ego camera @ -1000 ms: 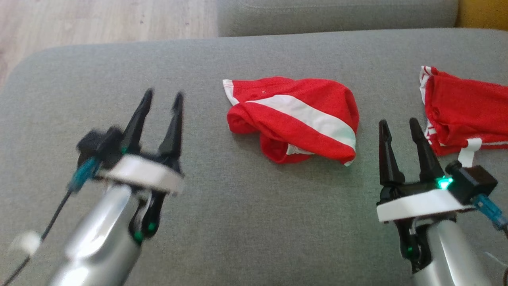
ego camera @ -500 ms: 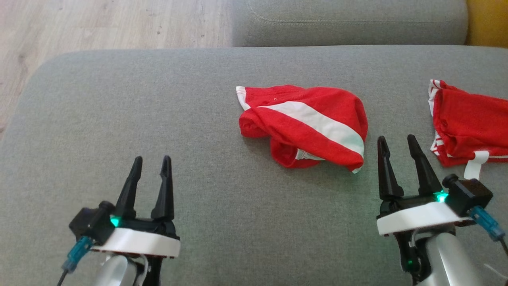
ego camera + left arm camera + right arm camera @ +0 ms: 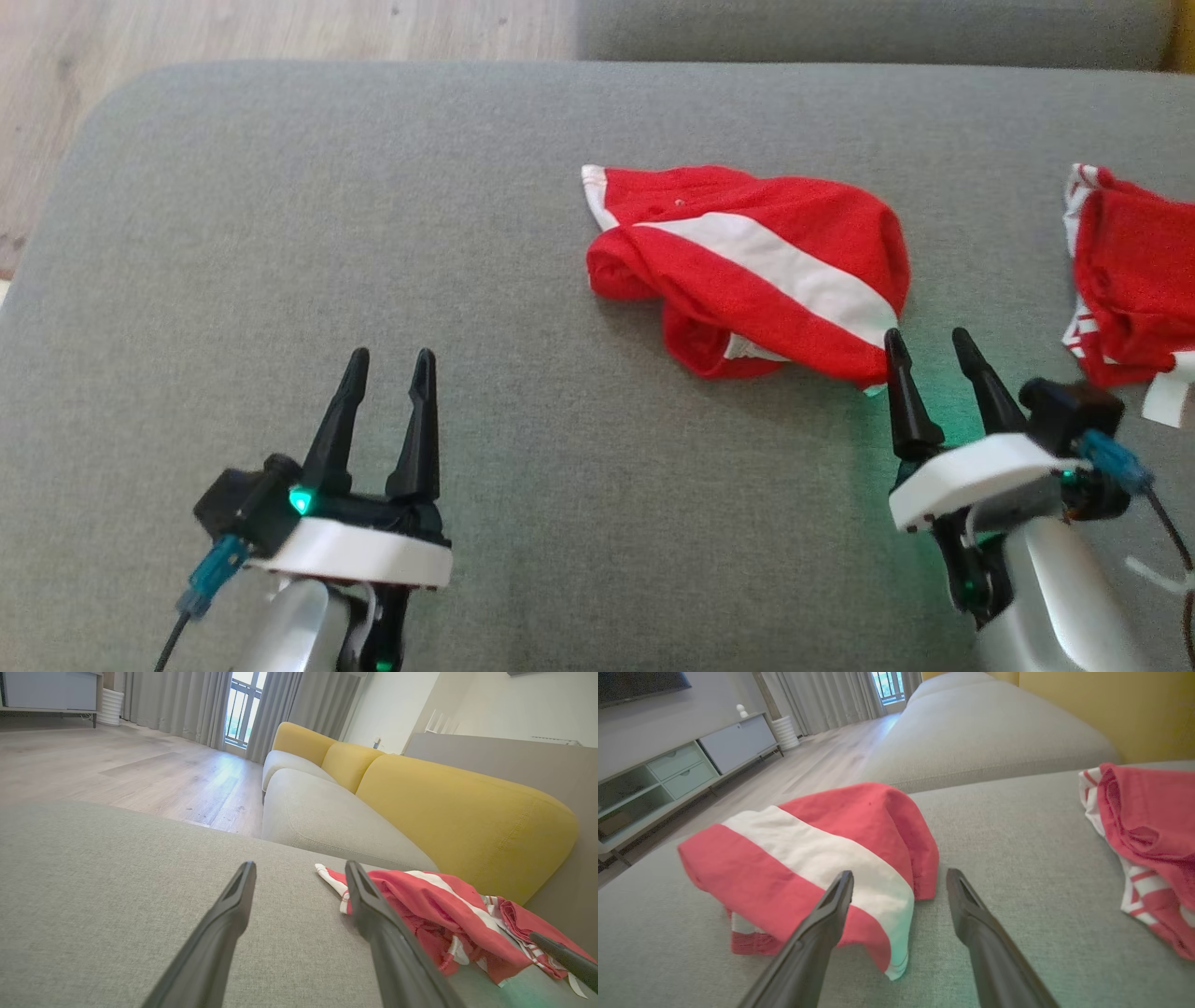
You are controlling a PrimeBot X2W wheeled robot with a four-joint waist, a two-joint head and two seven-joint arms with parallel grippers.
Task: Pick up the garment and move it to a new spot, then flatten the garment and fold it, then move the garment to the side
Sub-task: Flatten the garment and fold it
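A crumpled red garment point(image 3: 756, 266) with a broad white stripe lies on the grey sofa seat point(image 3: 280, 261), right of centre. My right gripper point(image 3: 929, 341) stands open just at its near right corner, left fingertip almost at the cloth edge; in the right wrist view the garment point(image 3: 808, 858) lies ahead and left of the open gripper point(image 3: 899, 877). My left gripper point(image 3: 390, 360) is open over bare seat at the lower left, well away from the garment point(image 3: 434, 905), which shows right of the gripper point(image 3: 299, 868).
A second red and white cloth point(image 3: 1130, 280) lies at the seat's right edge. Another grey seat cushion point(image 3: 840, 28) sits beyond, with a yellow backrest point(image 3: 458, 807). Wooden floor point(image 3: 233, 28) lies past the seat's far left corner.
My left arm has drawn back and down toward the near left. The right gripper has edged closer to the garment's corner. The camera has shifted, sliding the scene rightward.
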